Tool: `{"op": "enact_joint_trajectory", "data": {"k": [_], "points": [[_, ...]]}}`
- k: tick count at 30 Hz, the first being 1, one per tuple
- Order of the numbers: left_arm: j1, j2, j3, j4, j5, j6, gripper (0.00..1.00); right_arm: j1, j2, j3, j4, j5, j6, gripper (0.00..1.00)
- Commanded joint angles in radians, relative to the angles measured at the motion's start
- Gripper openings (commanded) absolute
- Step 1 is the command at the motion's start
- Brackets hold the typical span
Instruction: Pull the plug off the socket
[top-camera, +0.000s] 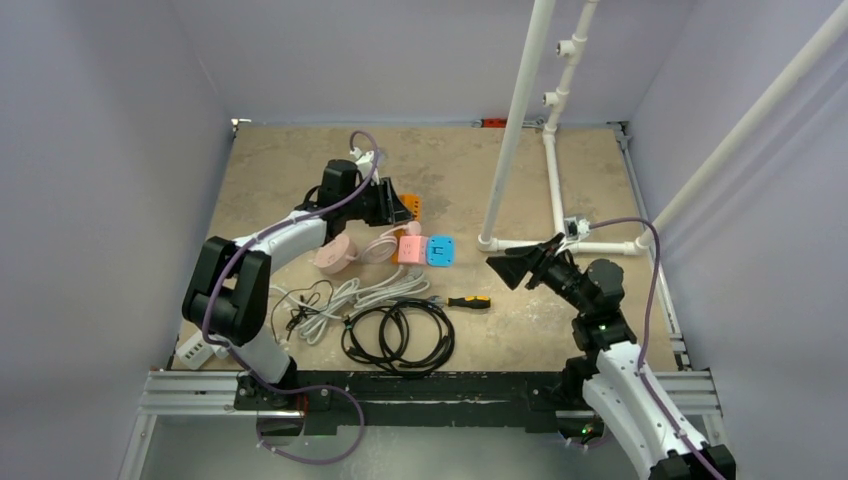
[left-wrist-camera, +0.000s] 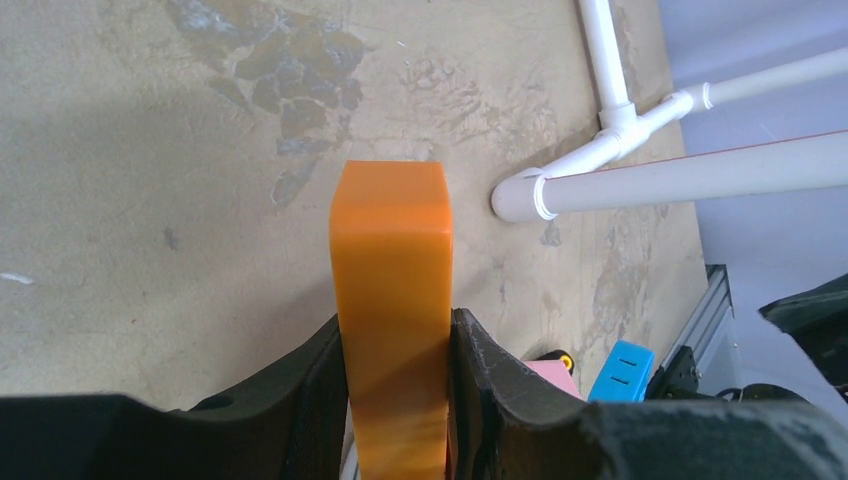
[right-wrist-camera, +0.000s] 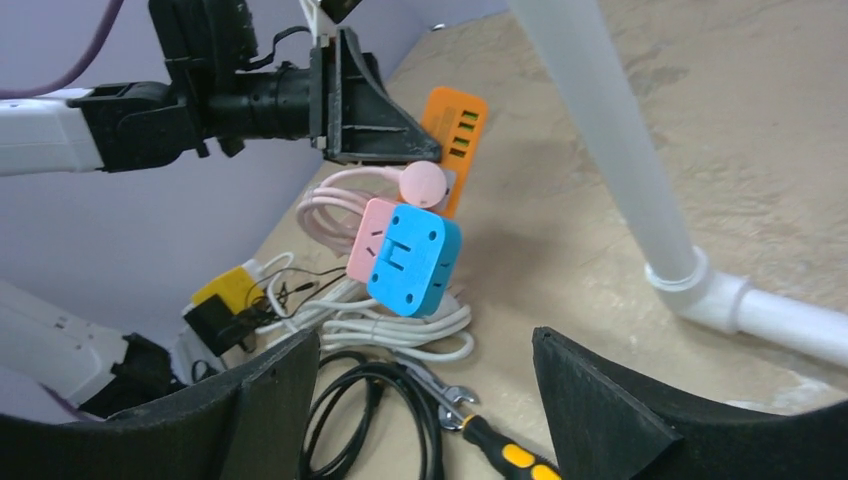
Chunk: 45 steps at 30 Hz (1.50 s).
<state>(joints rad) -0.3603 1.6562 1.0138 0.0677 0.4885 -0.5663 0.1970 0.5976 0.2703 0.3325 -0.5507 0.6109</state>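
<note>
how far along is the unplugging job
Done: the left claw is shut on the orange rectangular plastic socket block, bracing it. In hand: the right claw is open, facing the block but apart from it. Left: the round pink plug looks seated against the block, so gripping it and pulling it off remains.

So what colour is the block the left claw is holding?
Orange. The block shows best in the left wrist view, pinched in the left claw.
</note>
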Motion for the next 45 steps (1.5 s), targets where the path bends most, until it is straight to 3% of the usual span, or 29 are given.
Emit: {"op": "enact_joint_trajectory", "data": {"k": [1, 8, 16, 45], "points": [[0.000, -0.079, -0.005, 0.168, 0.106, -0.087, 0.00, 0.055, 0.040, -0.022, 0.166, -0.044, 0.094, 0.79], [-0.003, -0.112, -0.022, 0.175, 0.105, -0.080, 0.00, 0.230, 0.180, -0.046, 0.366, 0.034, 0.187, 0.70], [-0.013, -0.162, -0.075, 0.191, 0.102, -0.080, 0.00, 0.290, 0.341, -0.064, 0.531, 0.069, 0.225, 0.70], [-0.084, -0.106, -0.085, 0.156, 0.048, -0.075, 0.00, 0.365, 0.532, -0.011, 0.619, 0.141, 0.244, 0.55]]}}
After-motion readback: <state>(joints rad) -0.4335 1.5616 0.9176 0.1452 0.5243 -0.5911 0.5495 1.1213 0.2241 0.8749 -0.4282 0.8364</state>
